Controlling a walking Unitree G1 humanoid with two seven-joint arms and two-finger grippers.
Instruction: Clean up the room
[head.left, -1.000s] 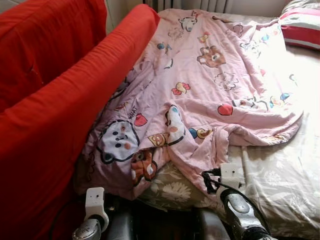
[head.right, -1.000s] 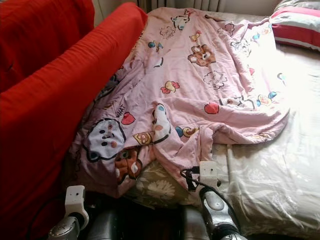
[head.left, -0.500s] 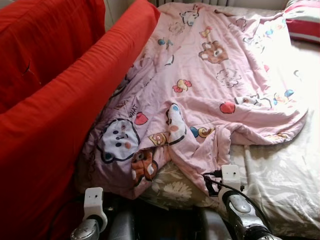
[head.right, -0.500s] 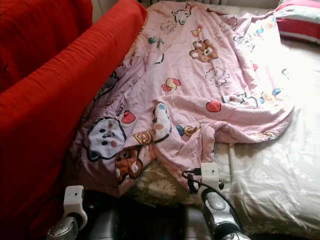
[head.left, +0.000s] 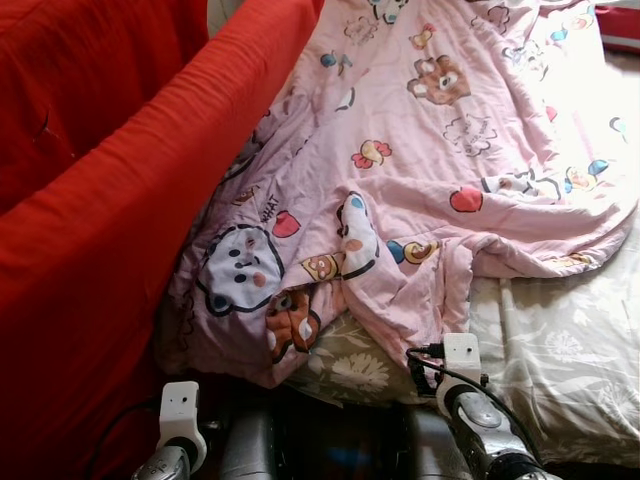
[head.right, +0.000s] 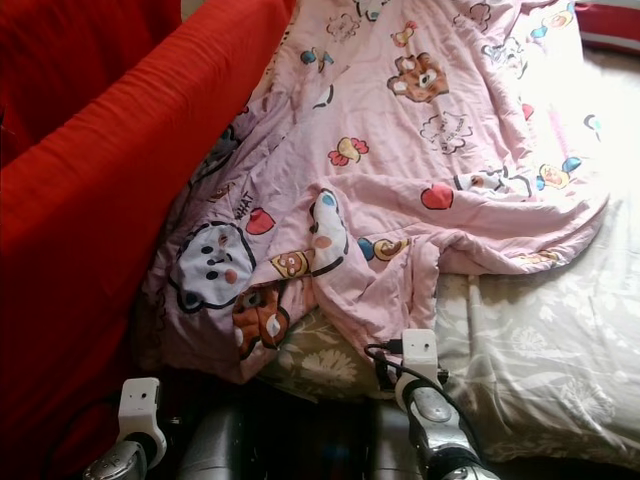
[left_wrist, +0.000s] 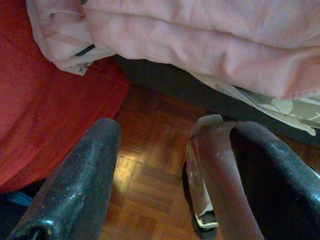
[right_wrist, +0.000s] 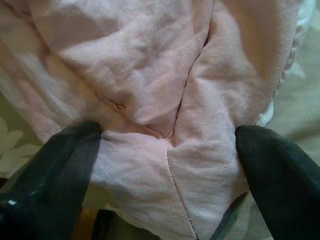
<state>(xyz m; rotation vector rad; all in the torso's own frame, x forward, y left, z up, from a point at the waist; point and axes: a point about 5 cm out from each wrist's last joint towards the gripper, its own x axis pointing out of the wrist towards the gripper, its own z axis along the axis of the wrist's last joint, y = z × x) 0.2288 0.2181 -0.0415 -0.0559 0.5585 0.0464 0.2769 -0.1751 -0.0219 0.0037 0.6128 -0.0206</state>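
A robot stands at the foot of a bed (head.left: 570, 350), its right claw (right_wrist: 165, 145) spread wide and poised against the rumpled near edge of a pink cartoon-print quilt (head.left: 420, 180). The quilt lies crooked ahead of the claw, bunched toward a red sofa (head.left: 110, 200) on the far left and trailing off the mattress corner over the floral sheet (head.left: 350, 365). In the right wrist view a thick fold of pink fabric sits between the two black fingers (right_wrist: 47, 170), not yet pinched. The left claw (left_wrist: 165, 165), also open, hangs low over the parquet floor (left_wrist: 145, 160) just below the quilt's drooping hem. Judging by the scene, the step in hand is seizing the quilt to straighten it; a sound grip would take the seamed edge deep between the fingers, not a loose wrinkle, and avoid catching the sheet beneath.
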